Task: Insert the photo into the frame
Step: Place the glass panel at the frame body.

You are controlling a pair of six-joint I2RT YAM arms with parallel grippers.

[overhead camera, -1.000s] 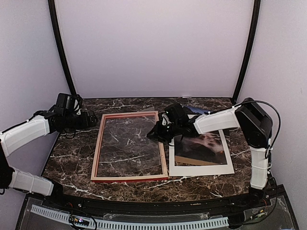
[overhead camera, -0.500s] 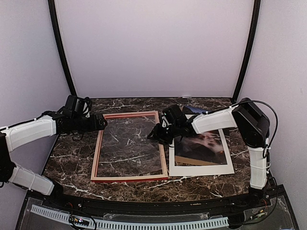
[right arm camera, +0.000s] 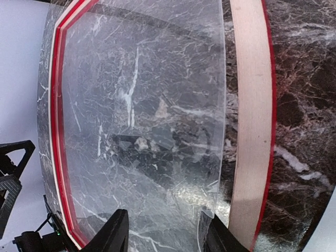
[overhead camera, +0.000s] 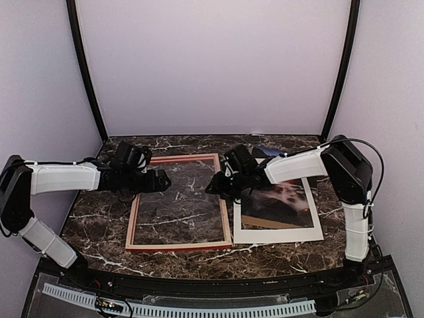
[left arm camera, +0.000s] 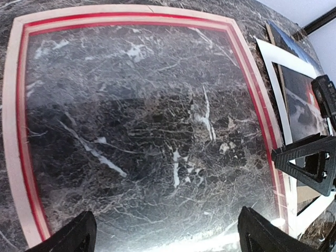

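The frame [overhead camera: 179, 246] lies flat on the marble table with its pale wood back up, red showing on its inner edges [left arm camera: 16, 131] [right arm camera: 252, 131]. A clear pane [right arm camera: 147, 105] rests inside it. The photo [overhead camera: 278, 199], dark with a reddish glow, lies to the frame's right on a white mat [overhead camera: 278, 233] and shows at the right edge of the left wrist view [left arm camera: 304, 105]. My left gripper [overhead camera: 164, 180] [left arm camera: 167, 214] hovers open over the pane's upper left part. My right gripper [overhead camera: 213, 185] [right arm camera: 165, 223] is at the frame's right rail, its jaws apart, with the pane's edge by one finger.
A dark blue board's corner [overhead camera: 265, 151] pokes out behind the photo at the back right. Black enclosure posts [overhead camera: 86, 73] rise at both back corners. The table's near edge [overhead camera: 199, 278] runs along a black rail.
My left arm has swung right, from the table's left edge to above the frame. My right gripper's jaws have spread apart while staying at the frame's right rail.
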